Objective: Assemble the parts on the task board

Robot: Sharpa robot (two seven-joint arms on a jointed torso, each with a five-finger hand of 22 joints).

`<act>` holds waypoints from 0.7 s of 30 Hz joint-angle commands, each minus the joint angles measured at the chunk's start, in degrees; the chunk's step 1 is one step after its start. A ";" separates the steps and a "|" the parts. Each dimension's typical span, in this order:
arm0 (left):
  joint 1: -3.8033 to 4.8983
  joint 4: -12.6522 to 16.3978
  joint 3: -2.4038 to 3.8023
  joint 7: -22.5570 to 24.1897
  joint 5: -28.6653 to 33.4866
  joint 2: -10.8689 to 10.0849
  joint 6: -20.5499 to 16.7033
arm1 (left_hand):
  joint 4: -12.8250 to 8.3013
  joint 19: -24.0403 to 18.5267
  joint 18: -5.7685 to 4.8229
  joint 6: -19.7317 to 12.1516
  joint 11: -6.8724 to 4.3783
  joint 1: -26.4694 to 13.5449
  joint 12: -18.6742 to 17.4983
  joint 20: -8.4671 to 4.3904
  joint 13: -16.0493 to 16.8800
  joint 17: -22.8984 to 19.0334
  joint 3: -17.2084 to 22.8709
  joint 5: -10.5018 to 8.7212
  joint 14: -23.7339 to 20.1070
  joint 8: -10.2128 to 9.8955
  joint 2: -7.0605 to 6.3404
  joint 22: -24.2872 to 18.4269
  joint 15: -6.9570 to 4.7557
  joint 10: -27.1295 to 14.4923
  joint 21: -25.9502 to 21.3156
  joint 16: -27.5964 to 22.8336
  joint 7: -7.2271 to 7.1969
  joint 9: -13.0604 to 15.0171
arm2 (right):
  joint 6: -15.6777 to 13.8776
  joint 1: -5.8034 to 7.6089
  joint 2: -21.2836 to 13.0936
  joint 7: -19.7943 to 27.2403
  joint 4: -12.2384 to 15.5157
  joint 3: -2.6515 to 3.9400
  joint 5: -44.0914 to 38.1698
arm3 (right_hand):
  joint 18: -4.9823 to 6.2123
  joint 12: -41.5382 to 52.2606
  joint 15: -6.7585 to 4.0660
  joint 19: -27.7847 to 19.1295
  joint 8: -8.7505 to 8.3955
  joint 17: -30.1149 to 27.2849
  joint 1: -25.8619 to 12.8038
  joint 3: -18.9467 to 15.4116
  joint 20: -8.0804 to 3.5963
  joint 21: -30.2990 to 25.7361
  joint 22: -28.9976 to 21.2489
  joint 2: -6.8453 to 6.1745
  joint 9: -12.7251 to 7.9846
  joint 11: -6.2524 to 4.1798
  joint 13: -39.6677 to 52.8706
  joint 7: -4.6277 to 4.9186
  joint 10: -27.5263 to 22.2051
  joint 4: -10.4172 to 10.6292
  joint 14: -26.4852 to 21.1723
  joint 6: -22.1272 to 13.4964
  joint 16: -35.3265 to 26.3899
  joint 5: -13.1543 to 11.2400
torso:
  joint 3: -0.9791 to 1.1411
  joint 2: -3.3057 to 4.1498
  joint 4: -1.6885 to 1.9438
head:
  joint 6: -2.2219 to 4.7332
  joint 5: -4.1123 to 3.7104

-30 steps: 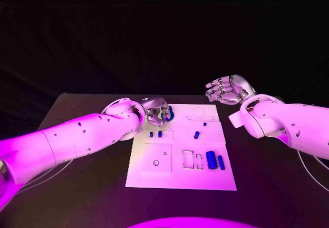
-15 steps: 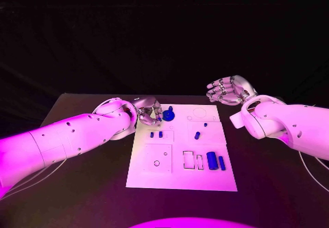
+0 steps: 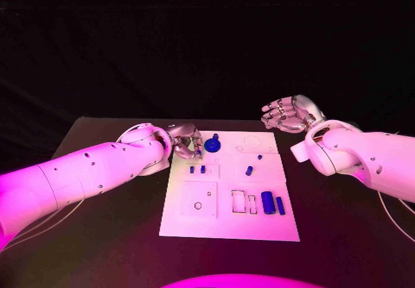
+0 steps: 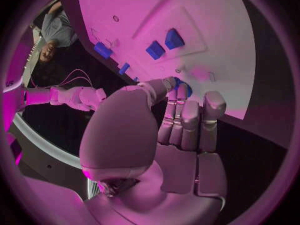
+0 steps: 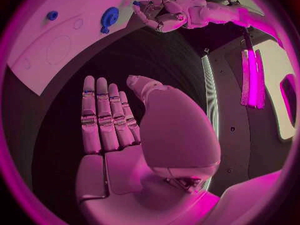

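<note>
White board (image 3: 226,207) lies mid-table, bearing small blue parts. At its far left corner the left hand (image 3: 186,143) has its fingers curled beside a round blue disc (image 3: 213,145); I cannot tell whether they touch it. Two blue bars (image 3: 272,203) lie near the board's right edge. Beyond the far right corner, the right hand (image 3: 291,113) hovers empty, fingers straight.

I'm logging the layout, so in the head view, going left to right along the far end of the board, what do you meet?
Left hand → round blue part → engraved circle on the task board → right hand, raised off the board's far right corner.
</note>
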 commanded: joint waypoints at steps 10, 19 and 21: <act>-0.02 -0.79 -0.22 0.06 0.08 0.91 2.40 | -0.33 0.42 -0.95 0.42 -0.08 -0.54 -0.34 -0.03 -0.09 -0.16 0.02 -0.28 0.36 -0.41 0.00 0.02 0.03 0.55 0.06 0.16 -0.10 0.06 | 0.30 -0.05 0.14 0.65 0.03 0.02 -0.22 | 0.20 -0.31 0.05 -0.22 -0.17 -0.08 -0.73 0.41 0.35 0.01 -0.11 0.00 -0.09 0.05 0.00 -0.14 0.53 0.03 0.38 0.41 -0.29 -0.26 | 0.00 -0.01 0.03 | -0.22 -0.12; -0.11 -1.67 -0.59 0.01 0.07 1.43 3.63 | -0.37 0.42 -0.95 0.47 -0.10 -0.53 -0.42 -0.03 -0.10 -0.30 0.02 -0.31 0.30 -0.45 0.00 0.02 0.02 0.64 0.06 0.12 -0.11 0.08 | 0.27 -0.06 0.15 0.69 0.03 0.02 -0.22 | 0.20 -0.31 0.05 -0.22 -0.17 -0.08 -0.73 0.41 0.35 0.01 -0.11 0.00 -0.09 0.05 0.00 -0.14 0.53 0.03 0.38 0.41 -0.29 -0.26 | 0.02 -0.01 0.02 | -0.29 -0.11; -0.12 -1.74 -0.64 0.01 0.07 1.49 3.82 | -0.37 0.42 -0.95 0.47 -0.10 -0.53 -0.42 -0.03 -0.10 -0.30 0.02 -0.31 0.30 -0.45 0.00 0.02 0.02 0.64 0.06 0.12 -0.11 0.08 | 0.26 -0.07 0.15 0.70 0.04 0.02 -0.22 | 0.20 -0.31 0.05 -0.22 -0.17 -0.08 -0.73 0.41 0.35 0.01 -0.11 0.00 -0.09 0.05 0.00 -0.14 0.53 0.03 0.38 0.41 -0.29 -0.26 | 0.00 -0.01 0.03 | -0.35 -0.15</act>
